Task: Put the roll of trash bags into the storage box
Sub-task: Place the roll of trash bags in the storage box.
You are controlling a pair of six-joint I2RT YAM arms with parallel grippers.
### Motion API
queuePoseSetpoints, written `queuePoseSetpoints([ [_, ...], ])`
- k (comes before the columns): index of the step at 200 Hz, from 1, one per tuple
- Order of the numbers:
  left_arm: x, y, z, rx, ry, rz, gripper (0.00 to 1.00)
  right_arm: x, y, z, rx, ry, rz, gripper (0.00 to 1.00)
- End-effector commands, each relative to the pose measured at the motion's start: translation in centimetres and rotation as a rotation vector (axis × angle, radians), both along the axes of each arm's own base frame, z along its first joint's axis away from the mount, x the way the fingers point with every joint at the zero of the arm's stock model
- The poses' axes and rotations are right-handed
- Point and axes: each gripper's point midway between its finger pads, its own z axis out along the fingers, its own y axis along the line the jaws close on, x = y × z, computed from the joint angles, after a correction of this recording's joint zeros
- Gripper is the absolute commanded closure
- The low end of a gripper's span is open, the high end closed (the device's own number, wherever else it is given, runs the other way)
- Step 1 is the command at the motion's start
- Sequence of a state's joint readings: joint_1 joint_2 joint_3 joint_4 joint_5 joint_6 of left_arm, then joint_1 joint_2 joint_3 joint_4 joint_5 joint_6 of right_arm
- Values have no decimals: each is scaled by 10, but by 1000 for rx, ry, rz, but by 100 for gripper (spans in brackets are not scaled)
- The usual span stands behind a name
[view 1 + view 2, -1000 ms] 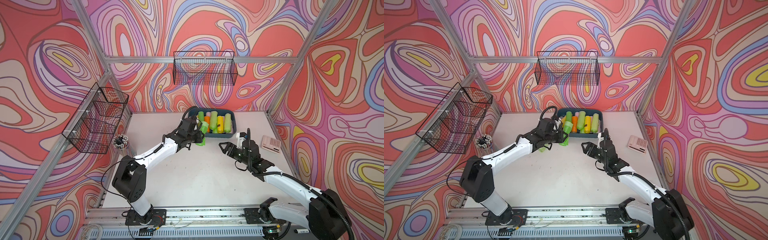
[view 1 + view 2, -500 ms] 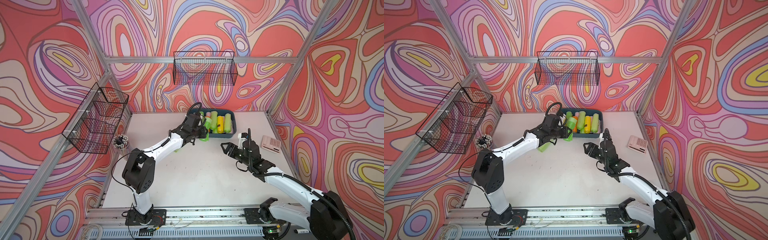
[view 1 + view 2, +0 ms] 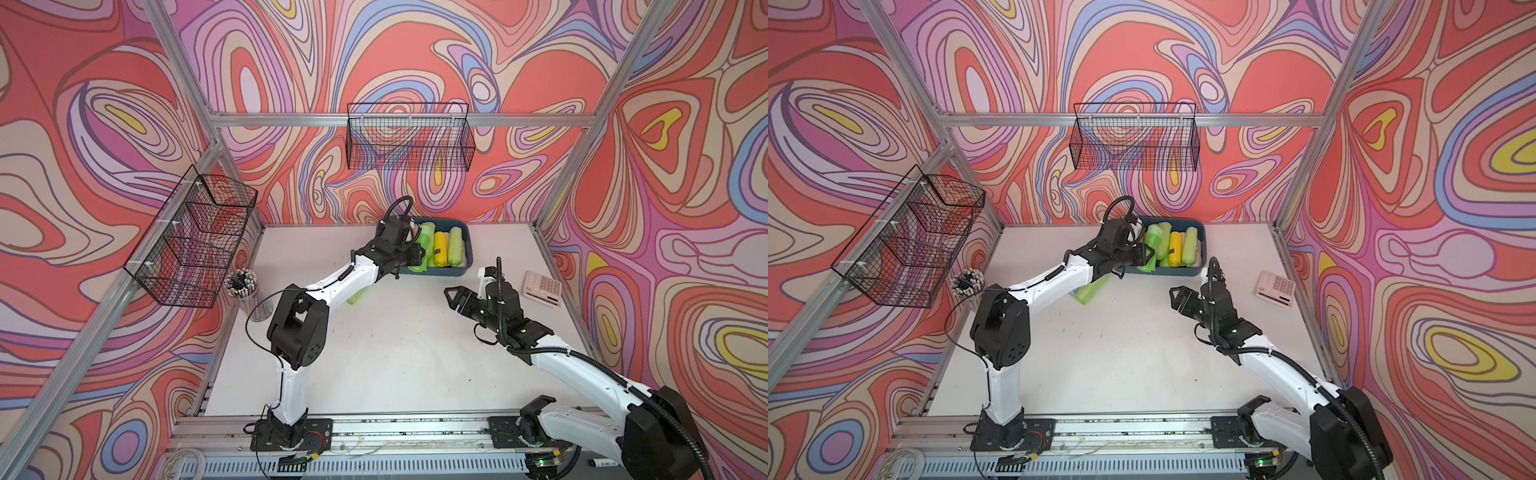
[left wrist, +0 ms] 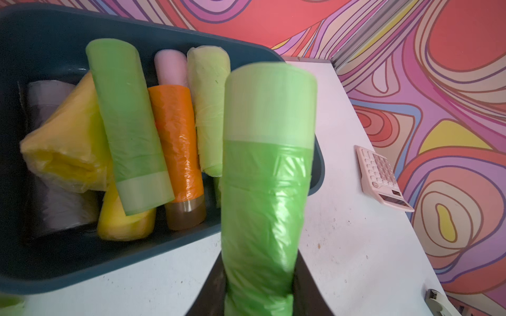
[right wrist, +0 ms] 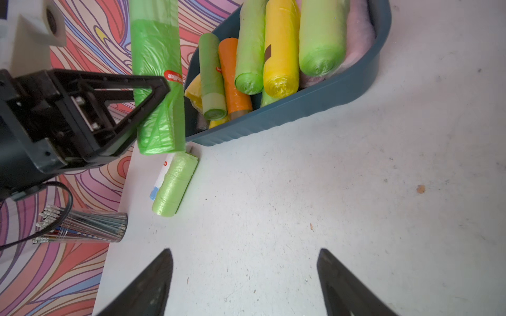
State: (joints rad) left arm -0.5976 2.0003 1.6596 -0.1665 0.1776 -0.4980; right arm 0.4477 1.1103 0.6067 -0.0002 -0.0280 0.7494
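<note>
Robot test cell from what I see, a lab rig. Aluminium extrusion frame [image 3: 291, 120] boxes it in, with swirl-print wall panels [image 3: 415, 50] on three sides. White tabletop [image 3: 395, 340]. Left arm [image 3: 332, 286] and right arm [image 3: 582, 370] are bolted to a slotted rail [image 3: 415, 428] at 6 o'clock. Wire basket [image 3: 409, 137] hangs off the frame at 12, another basket [image 3: 195, 241] at 9. Props: calculator [image 3: 542, 287] at 2, pencil cup [image 3: 243, 286] at 9.

A: Where do both top views sit?
B: High at the front, far off, looking down across the table [image 3: 395, 353] toward the back wall [image 3: 374, 62].
A: And the wrists?
B: The left wrist looks close along its roll [image 4: 265, 191] at the storage box [image 4: 68, 257]. The right wrist, low over the table, shares that box.
</note>
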Motion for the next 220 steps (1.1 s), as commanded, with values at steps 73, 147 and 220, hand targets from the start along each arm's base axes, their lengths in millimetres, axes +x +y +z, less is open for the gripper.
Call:
queuePoseSetpoints([
  [73, 39, -47, 13, -198, -41, -21, 89, -4, -25, 27, -80, -43, -92, 16],
  [147, 65, -71, -5, -283, 10, -10, 90, -10, -33, 29, -103, -36, -118, 16],
  [220, 81, -73, -19, -272, 5, 26, 89, -10, -36, 26, -121, -29, -122, 16],
])
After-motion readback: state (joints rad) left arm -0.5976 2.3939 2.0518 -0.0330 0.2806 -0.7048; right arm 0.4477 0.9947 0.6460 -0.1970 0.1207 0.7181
